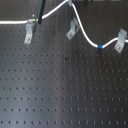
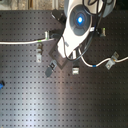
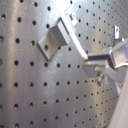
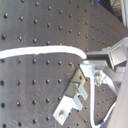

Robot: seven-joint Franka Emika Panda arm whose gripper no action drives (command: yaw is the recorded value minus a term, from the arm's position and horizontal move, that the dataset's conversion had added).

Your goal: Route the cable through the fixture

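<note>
A white cable lies on the black perforated board. It rises to my gripper, loops up, then drops past the middle bracket to the right bracket, with a blue mark on it. My gripper is shut on the cable above the middle bracket. In the second wrist view the cable runs into the gripper, beside a bracket. In the first wrist view the cable passes a bracket. In the second exterior view the arm hides the grip.
The board is a black plate with a grid of holes. In the second exterior view the cable comes in from the left, and brackets stand at the middle and right. A small blue object sits at the second exterior view's left edge.
</note>
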